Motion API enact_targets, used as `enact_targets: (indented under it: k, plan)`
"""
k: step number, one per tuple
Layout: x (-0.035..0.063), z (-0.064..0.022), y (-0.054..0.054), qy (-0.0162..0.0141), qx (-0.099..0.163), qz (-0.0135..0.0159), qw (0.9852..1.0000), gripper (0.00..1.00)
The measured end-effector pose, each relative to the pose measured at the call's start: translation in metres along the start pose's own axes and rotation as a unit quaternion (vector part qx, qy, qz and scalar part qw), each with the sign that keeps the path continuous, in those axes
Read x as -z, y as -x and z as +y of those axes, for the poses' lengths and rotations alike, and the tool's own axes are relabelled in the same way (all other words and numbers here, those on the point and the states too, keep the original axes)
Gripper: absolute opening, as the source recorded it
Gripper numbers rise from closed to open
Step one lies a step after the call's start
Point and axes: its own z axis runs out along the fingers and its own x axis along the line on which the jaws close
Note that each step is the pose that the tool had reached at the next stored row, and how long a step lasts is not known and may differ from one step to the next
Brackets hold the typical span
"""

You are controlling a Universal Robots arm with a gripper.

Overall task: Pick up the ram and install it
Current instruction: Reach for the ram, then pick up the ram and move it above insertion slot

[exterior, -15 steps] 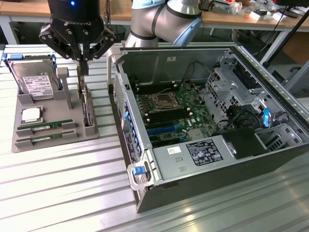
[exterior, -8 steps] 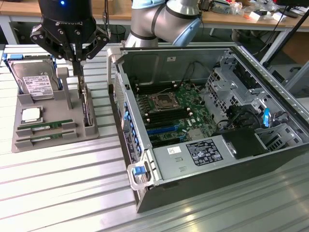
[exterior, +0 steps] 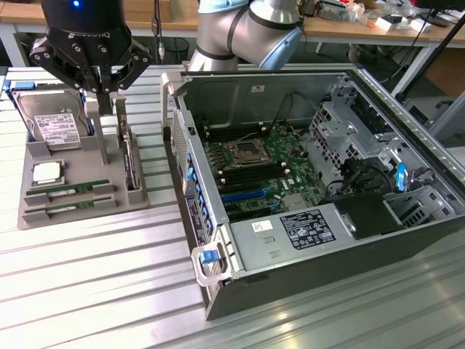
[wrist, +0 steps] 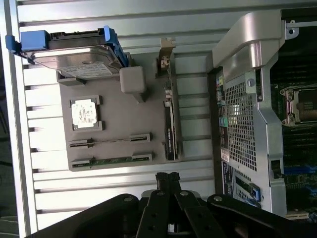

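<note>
and here the gripper is seen at the upper left of the exterior view, held above the far end of the grey tray. in the wrist view the fingertips are caught pressed together, tip against tip, with nothing pinched between them.

the ram is found seated in a tray slot at the lower left of the exterior view, just below the cpu and well apart from the fingers. a second stick is set in the next slot, parallel and just beside it, nearer the tray's front edge. both are picked out in the wrist view too: the ram is shown edge-on, the second stick with some green face on show.

the hard drive is stood at the tray's far left corner, blue rails fitted to it. the card is stood on edge along the tray's right side.

the open case is spread across the centre and right of the exterior view, its motherboard laid bare. the socket is seen mid-board, with blue slots just below it in the frame. the power supply is seated against the near wall. all of it is rested on a slatted metal table.
</note>
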Motion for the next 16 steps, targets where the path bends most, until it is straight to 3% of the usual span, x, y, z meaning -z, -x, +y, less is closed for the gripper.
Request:
enact_targets:
  k: [10, 16]
  plan:
    - [0.0003, -0.0016, -0.021, 0.0, 0.0, 0.0, 1.0, 0.11]
    - [0.0003, -0.0016, -0.021, 0.0, 0.0, 0.0, 1.0, 0.11]
